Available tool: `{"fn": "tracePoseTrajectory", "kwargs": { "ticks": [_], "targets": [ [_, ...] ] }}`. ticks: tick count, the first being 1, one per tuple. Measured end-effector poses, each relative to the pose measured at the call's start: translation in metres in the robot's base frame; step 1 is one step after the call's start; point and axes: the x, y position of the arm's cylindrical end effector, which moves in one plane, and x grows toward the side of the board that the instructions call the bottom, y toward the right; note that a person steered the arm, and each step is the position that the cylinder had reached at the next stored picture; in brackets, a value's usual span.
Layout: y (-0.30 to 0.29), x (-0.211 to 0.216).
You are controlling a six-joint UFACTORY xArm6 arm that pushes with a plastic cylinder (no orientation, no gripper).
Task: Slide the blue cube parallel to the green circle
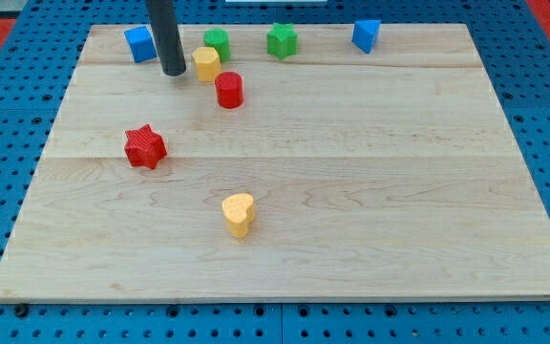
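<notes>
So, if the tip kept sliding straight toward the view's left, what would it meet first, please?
Probably the blue cube, just up-left of my tip; depth is unclear, so it might pass just below it.

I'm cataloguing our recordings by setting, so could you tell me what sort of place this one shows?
Most likely a robotics lab bench set up for tabletop pushing: a wooden board lies on a blue perforated mounting plate, small coloured blocks such as the red star are scattered on it, and my tip rests beside the yellow block.
</notes>
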Motion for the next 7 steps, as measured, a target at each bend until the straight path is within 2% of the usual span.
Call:
{"fn": "tracePoseTrajectory", "kwargs": {
  "ticks": [2,4,6,7],
  "targets": [
    [-0.003,-0.024],
    [0.02,-0.041],
    [0.001,-0.043],
    [-0.02,-0.084]
  ]
}}
